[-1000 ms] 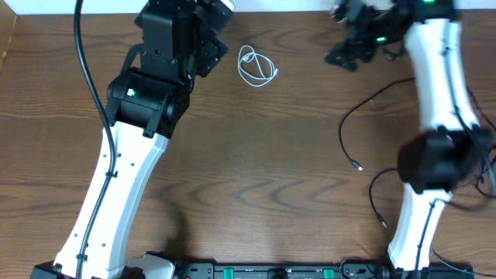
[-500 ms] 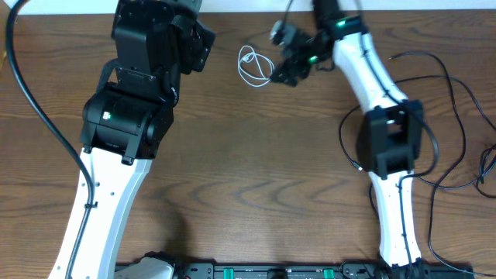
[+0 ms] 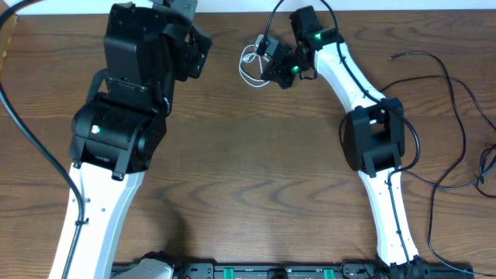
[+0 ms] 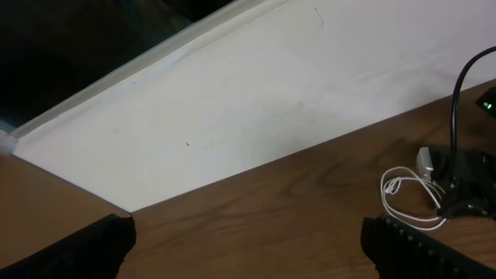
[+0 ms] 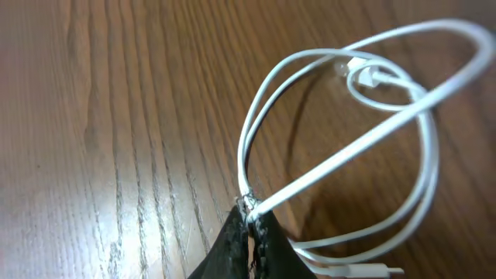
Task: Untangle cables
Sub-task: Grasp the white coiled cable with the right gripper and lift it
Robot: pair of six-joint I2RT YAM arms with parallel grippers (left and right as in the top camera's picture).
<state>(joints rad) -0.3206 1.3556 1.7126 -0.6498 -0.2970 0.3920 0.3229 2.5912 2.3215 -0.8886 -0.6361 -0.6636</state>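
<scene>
A short white cable (image 3: pixel 249 65) lies in a loose coil on the wooden table near the back edge. My right gripper (image 3: pixel 271 67) reaches it from the right. In the right wrist view the black fingertips (image 5: pixel 267 232) are pressed together on a strand of the white cable (image 5: pixel 428 163), whose plug (image 5: pixel 364 76) lies inside the loop. A thin black cable (image 3: pixel 457 84) trails over the table at the far right. My left gripper (image 4: pixel 248 256) hovers open left of the coil, fingers (image 4: pixel 77 248) wide apart with nothing between them. The white cable (image 4: pixel 409 198) shows at its right.
A white wall (image 4: pixel 232 101) runs along the table's back edge (image 3: pixel 232 9). The left arm (image 3: pixel 116 132) fills the left side and the right arm (image 3: pixel 376 143) crosses the right half. Thicker black arm cables (image 3: pixel 484 167) hang along the arms.
My right arm swung from the far right corner leftward to the white cable, and its jaws went from open to shut on a strand. The left arm shifted slightly left.
</scene>
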